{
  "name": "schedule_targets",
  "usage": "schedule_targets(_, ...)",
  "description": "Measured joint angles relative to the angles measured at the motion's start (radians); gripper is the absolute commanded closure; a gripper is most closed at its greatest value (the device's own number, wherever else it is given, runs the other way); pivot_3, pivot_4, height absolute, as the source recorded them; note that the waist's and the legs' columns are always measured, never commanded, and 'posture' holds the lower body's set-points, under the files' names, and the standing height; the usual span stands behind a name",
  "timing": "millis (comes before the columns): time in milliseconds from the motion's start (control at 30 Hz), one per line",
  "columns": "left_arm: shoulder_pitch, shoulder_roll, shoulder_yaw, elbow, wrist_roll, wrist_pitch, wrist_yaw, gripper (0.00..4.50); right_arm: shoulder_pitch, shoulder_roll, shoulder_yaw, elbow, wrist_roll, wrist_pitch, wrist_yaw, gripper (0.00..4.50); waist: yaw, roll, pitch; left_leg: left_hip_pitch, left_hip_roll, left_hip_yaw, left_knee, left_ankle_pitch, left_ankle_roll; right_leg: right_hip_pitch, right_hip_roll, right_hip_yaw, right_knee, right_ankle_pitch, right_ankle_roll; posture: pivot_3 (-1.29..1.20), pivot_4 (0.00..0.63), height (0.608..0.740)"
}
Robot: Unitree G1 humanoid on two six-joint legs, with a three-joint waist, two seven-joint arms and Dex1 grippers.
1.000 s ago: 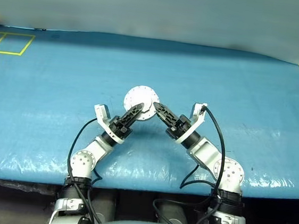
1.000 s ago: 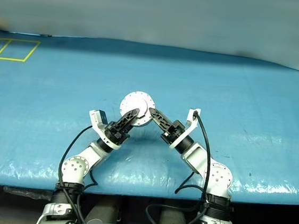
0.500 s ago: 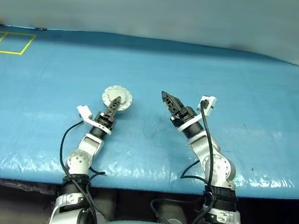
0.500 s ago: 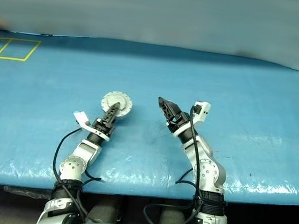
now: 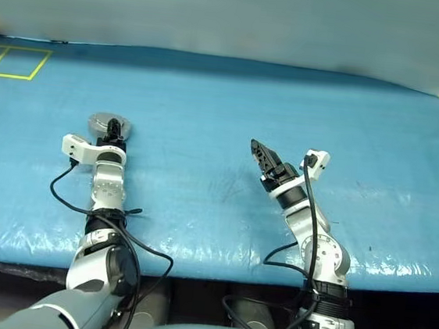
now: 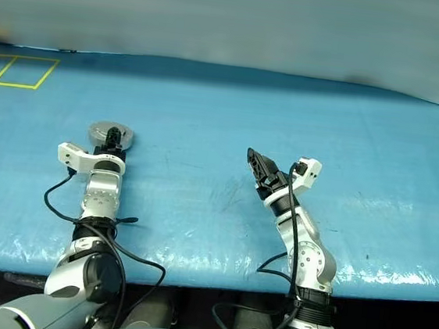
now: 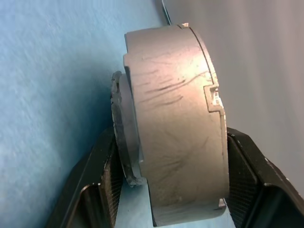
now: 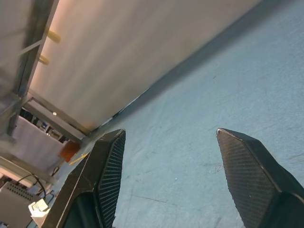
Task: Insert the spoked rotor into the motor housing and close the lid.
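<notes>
**Inspector A:** We find the left gripper (image 5: 113,130) clamped across the motor housing (image 7: 175,128), out on the left side of the blue table cover (image 5: 224,118). The right gripper (image 5: 264,155) hangs over the middle of the cover with its jaws spread and nothing between them. We see no spoked rotor lying on the cover.

**Inspector B:** Agreed. Our chief concern is the hold itself. The pads (image 7: 107,185) bear on the two flat faces of a smooth metal puck, and only its lower part sits between them. If the arm swings or tips, we judge the housing could rotate in the pads or slide out onto the cover.

**Inspector A:** A second risk: we cannot confirm from these pictures that the rotor is seated. The housing reads as closed from outside, but a stepped gap shows along one edge. If the lid is not fully home, setting it down hard could spring it open.

**Inspector B:** On the views: from the head, the housing is a small grey disc past the fingers, with no detail of the grip. The left wrist view supplies it, showing scuffed metal, a notch in the rim and the pads pressed on both sides. The right wrist view confirms the empty, parted fingers (image 8: 251,175).
</notes>
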Motion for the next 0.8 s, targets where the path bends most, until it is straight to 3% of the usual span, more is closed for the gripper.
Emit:
schedule_targets(33,-0.004,0.001,0.005,0.007,0.004,-0.014,0.011,1.29,0.0,0.0,0.001,-0.001,-0.001,0.001,0.0,1.25,-0.004,0.0,0.0,0.0,0.0,0.0,0.0,0.0,0.0,0.0,0.0,0.0,0.0,0.0,0.0,0.0,0.15,0.74)
schedule_targets(167,0.0,0.012,0.018,0.003,0.048,-0.101,0.067,0.04,0.001,-0.003,0.003,-0.004,-0.008,0.004,-0.001,1.25,-0.016,0.001,0.0,0.004,0.0,0.001,0.0,0.0,0.0,0.001,0.001,0.002,0.001,0.001,0.0,0.0,0.15,0.74)
schedule_targets(367,0.092,0.013,0.09,-0.101,0.087,-0.284,0.159,0.04,-0.001,-0.014,-0.006,-0.001,-0.022,0.009,-0.018,1.25,-0.026,0.001,0.0,0.004,0.001,0.002,-0.001,0.0,0.0,0.001,0.001,0.004,0.001,0.001,-0.001,0.0,0.15,0.74)
schedule_targets(533,0.16,0.008,0.087,-0.248,0.133,-0.399,0.162,0.04,-0.002,-0.033,0.023,0.006,-0.091,-0.041,0.009,1.25,-0.002,0.0,-0.001,0.003,0.001,0.002,0.0,0.001,-0.001,0.001,0.001,0.004,0.001,0.004,-0.003,0.0,0.15,0.74)
schedule_targets(667,0.279,0.048,-0.147,-0.457,0.184,-0.356,-0.138,0.04,-0.005,-0.075,0.086,0.024,-0.238,-0.198,0.065,1.25,0.015,-0.001,-0.001,0.001,-0.001,0.003,0.0,0.002,-0.001,0.001,0.001,0.004,0.0,0.004,-0.004,0.0,0.15,0.74)
schedule_targets(800,0.38,0.177,-0.474,-0.641,0.248,-0.181,-0.463,0.04,-0.012,-0.17,0.116,0.083,-0.307,-0.269,0.181,1.25,0.006,0.001,-0.002,0.003,0.0,0.004,0.0,0.002,-0.001,0.002,0.001,0.005,0.0,0.004,-0.005,0.0,0.15,0.74)
